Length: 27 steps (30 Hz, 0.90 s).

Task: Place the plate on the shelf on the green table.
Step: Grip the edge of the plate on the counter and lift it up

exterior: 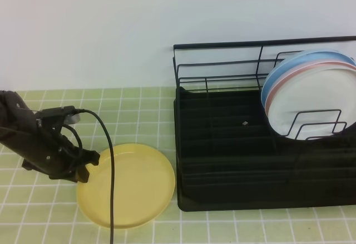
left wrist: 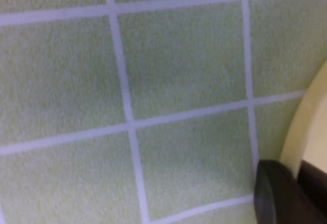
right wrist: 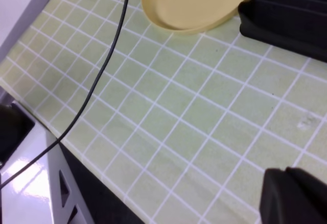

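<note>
The plate (exterior: 129,185), pale yellow, lies flat on the green table (exterior: 139,110) just left of the shelf (exterior: 233,160), its right rim close to the tray's front-left corner but touching or not can't be told; also seen in the right wrist view (right wrist: 196,2) w/ a black cable (right wrist: 104,66) running across the tiles. The left gripper (exterior: 87,166) sits low at the plate's left rim, fingers (left wrist: 278,193) straddling the edge, but how far open or whether it grips can't be told. Right gripper: only a dark bit at the right wrist frame's bottom corner, state can't be told; three plates (exterior: 314,96), blue, pink and white, stand upright at the shelf's right end.
</note>
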### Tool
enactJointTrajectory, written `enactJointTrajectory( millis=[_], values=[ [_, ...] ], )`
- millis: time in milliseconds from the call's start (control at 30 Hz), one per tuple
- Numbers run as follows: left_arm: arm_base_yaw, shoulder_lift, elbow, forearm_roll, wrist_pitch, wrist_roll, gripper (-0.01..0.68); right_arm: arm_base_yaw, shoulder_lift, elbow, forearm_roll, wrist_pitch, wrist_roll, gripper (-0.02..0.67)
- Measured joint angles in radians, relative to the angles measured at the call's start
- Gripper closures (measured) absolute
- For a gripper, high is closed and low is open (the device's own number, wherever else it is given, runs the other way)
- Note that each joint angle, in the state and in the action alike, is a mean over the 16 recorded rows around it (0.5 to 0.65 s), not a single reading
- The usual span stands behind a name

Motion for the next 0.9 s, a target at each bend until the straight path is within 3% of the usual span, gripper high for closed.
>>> enactJointTrajectory(
  millis=[667,900],
  values=[
    [0.000,-0.231,-0.092,-0.001,0.072,-0.005,0.671,0.000,0.000,0.000,0.004,0.019,0.000,0.651],
    [-0.001,-0.352,-0.144,-0.082,0.138,0.029,0.671,0.000,0.000,0.000,0.006,0.002,0.000,0.651]
  ],
)
